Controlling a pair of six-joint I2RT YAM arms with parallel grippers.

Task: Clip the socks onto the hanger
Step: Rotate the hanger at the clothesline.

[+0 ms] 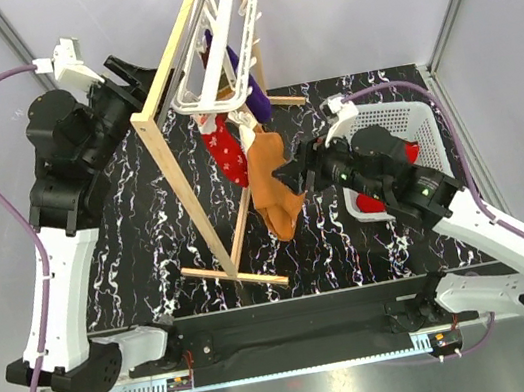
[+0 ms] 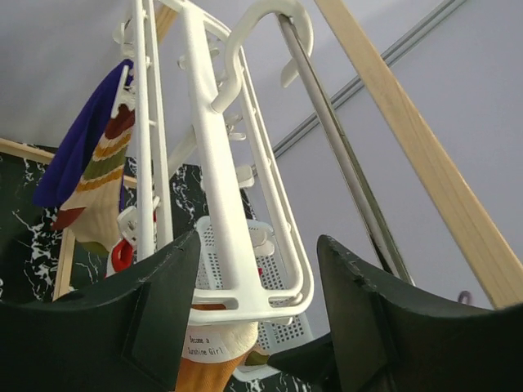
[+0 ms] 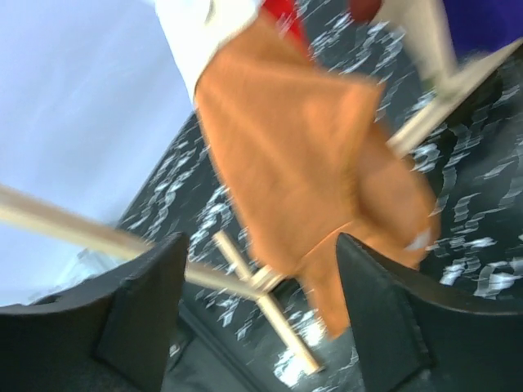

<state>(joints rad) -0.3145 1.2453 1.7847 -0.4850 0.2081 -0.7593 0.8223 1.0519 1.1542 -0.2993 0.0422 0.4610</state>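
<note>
The white hanger (image 2: pixel 216 163) dangles by its hook from the top of the wooden stand (image 1: pixel 186 194), which stands on the black marbled worktop (image 1: pixel 149 246); several socks are already hanging from it, a red one (image 1: pixel 226 153), a purple one (image 2: pixel 78 147), a striped one (image 2: pixel 102 171), and lowest of all an orange one (image 1: pixel 277 193). The right hand (image 3: pixel 260 245) sits just beside that orange sock with its fingers spread wide and nothing between them; the sock hangs free in front of it, so I'd say it is carried by its peg. The left hand (image 2: pixel 257 241) is up by the stand, fingers also apart, looking along the hanger's lower end; whether it touches the frame I cannot tell.

To my eye the step is taking hold of the orange sock again to finish clipping it; something red (image 1: pixel 375 202) lies in the white basket (image 1: pixel 423 117) on the right, most likely another sock. Doing it well means bringing the right hand gently to the orange sock and closing on it, so no pad drags the cloth and tugs it off the peg; the hanger swings easily on one hook, so slow moves suit it; the left hand would do best steadying the frame lightly, not clamping hard, before the next peg is opened.
</note>
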